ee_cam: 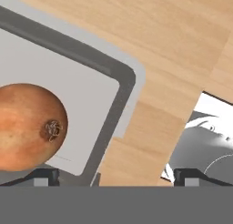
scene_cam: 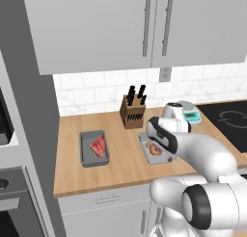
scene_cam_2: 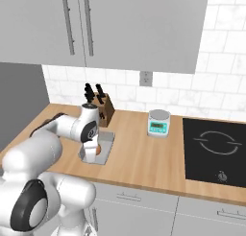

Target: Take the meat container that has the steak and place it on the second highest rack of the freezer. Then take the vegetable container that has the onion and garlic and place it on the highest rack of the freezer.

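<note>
The dark grey meat container [scene_cam: 88,153] lies on the wooden counter at the left, with the red steak [scene_cam: 98,146] inside it. To its right sits the pale grey vegetable container [scene_cam: 144,140] [scene_cam_2: 107,143] [ee_cam: 86,86], holding the orange-brown onion [scene_cam: 155,148] [scene_cam_2: 98,150] [ee_cam: 29,125]. My gripper [scene_cam_2: 90,152] [ee_cam: 117,175] hangs low over this tray's corner. It is open, and its fingers straddle the tray's rim beside the onion. The garlic is hidden and the freezer is out of view.
A knife block [scene_cam: 132,111] [scene_cam_2: 103,108] stands at the backsplash behind the trays. A kitchen scale [scene_cam: 185,114] [scene_cam_2: 159,122] sits to the right, then the black cooktop [scene_cam: 229,120] [scene_cam_2: 216,148]. An oven [scene_cam: 9,207] is at the lower left. Wall cabinets hang overhead.
</note>
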